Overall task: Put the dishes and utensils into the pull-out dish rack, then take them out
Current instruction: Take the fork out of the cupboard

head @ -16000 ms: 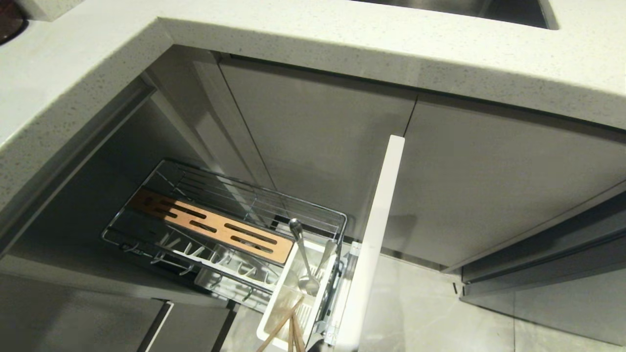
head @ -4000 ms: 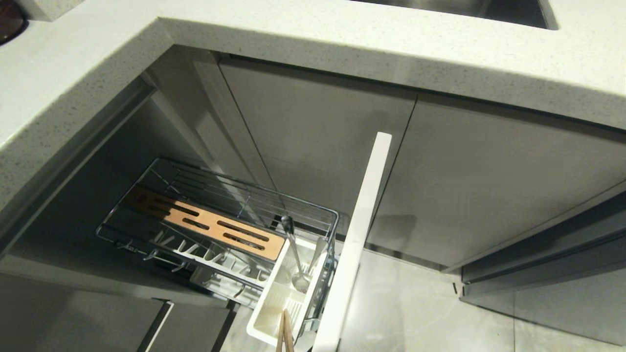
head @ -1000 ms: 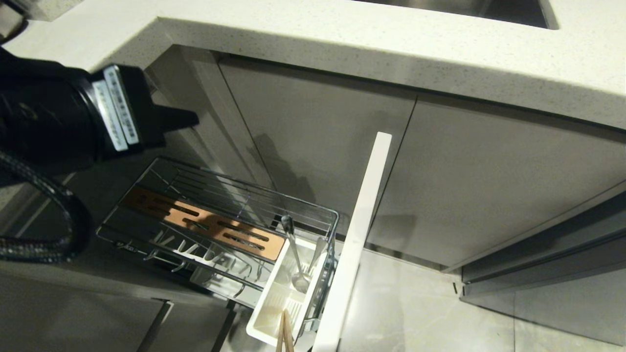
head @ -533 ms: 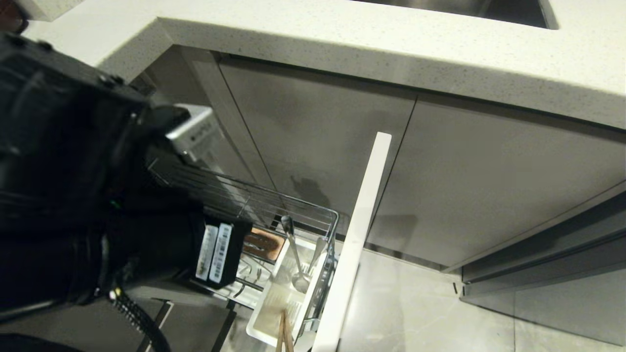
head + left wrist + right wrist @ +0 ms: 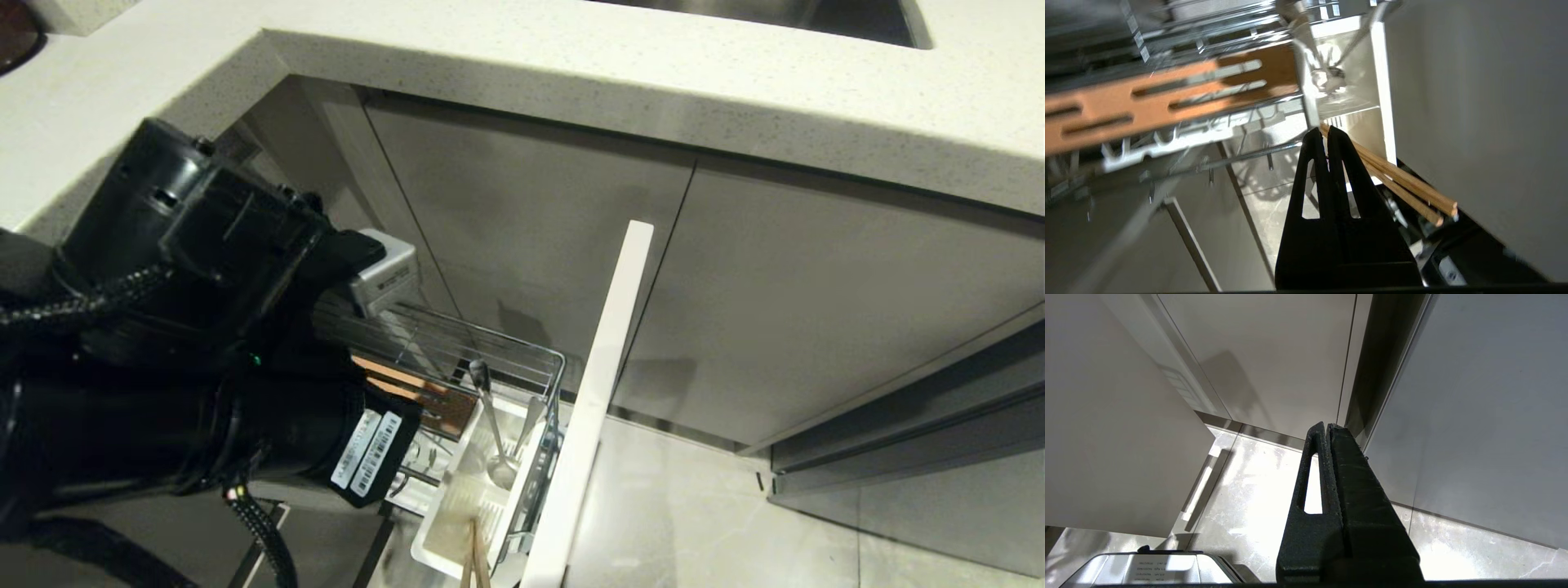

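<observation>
Wooden chopsticks lean over the caddy rim beside the closed, empty left gripper.

Dish rack: chrome wire basket, pulled out from under the bench, fixed to a pale drawer front. Slotted wooden strip lies lengthwise inside the basket. White plastic caddy sits at the drawer-front end of the rack.

Fork: slim, silver, standing tilted in the caddy beside another silver utensil.

Chopsticks: several, light wood, leaning together out of the caddy's near end.
</observation>
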{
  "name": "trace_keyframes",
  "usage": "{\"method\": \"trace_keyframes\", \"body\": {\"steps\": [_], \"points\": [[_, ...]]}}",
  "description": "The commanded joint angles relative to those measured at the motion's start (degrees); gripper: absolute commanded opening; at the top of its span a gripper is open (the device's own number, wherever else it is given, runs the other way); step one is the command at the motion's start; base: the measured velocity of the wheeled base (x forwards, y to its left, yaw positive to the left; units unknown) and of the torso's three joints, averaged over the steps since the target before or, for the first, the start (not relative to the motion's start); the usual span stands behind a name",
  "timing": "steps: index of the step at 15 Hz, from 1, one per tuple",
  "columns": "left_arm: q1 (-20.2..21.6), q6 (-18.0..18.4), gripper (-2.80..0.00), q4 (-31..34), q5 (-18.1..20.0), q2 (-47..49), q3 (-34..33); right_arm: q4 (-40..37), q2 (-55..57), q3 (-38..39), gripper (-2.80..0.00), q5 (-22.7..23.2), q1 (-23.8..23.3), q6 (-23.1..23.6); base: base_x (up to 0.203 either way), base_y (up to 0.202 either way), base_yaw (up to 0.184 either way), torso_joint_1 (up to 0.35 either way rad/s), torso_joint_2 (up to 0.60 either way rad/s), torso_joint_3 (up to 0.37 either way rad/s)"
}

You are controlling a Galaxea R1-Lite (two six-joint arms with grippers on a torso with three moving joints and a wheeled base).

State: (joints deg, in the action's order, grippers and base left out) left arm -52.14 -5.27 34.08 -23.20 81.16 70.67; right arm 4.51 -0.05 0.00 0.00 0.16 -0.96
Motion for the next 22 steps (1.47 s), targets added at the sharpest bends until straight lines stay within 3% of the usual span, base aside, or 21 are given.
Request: {"method": "trace_keyframes", "body": {"steps": [1, 3, 5, 7, 10, 13, 14, 22], "points": [[5.59, 7.91, -2.8, 0.33, 7.52, 0.25, 1.39, 0.06, 0.05, 1.51, -2.8, 0.0, 0.02, 0.0, 0.0, 0.0, 0.0, 0.0, 0.0, 0.0], [8.29, 16.07, -2.8, 0.44, 16.07, 1.08, 2.39, 0.06, 0.05, 1.49, -2.8, 0.0, 0.02, 0.0, 0.0, 0.0, 0.0, 0.0, 0.0, 0.0], [10.86, 24.87, -2.8, 1.37, 19.71, 2.19, 2.62, 0.06, 0.05, 1.5, -2.8, 0.0, 0.02, 0.0, 0.0, 0.0, 0.0, 0.0, 0.0, 0.0], [13.09, 30.88, -2.8, 1.76, 24.7, 3.71, 3.0, 0.06, 0.05, 1.5, -2.8, 0.0, 0.01, 0.0, 0.0, 0.0, 0.0, 0.0, 0.0, 0.0], [14.48, 34.11, -2.8, 1.6, 24.92, 8.27, 7.45, 0.06, 0.05, 1.5, -2.8, 0.0, 0.01, 0.0, 0.0, 0.0, 0.0, 0.0, 0.0, 0.0], [15.73, 34.57, -2.8, 1.38, 24.57, 12.23, 10.18, 0.06, 0.05, 1.58, -2.8, 0.0, 0.02, 0.0, 0.0, 0.0, 0.0, 0.0, 0.0, 0.0], [15.75, 34.33, 0.0, 1.51, 24.57, 12.87, 11.66, 0.06, 0.05, 1.49, -2.8, 0.0, 0.02, 0.0, 0.0, 0.0, 0.0, 0.0, 0.0, 0.0], [17.4, 34.65, 0.0, 1.41, 24.98, 17.96, 13.43, 0.06, 0.05, 1.49, -2.8, 0.0, 0.02, 0.0, 0.0, 0.0, 0.0, 0.0, 0.0, 0.0]]}}
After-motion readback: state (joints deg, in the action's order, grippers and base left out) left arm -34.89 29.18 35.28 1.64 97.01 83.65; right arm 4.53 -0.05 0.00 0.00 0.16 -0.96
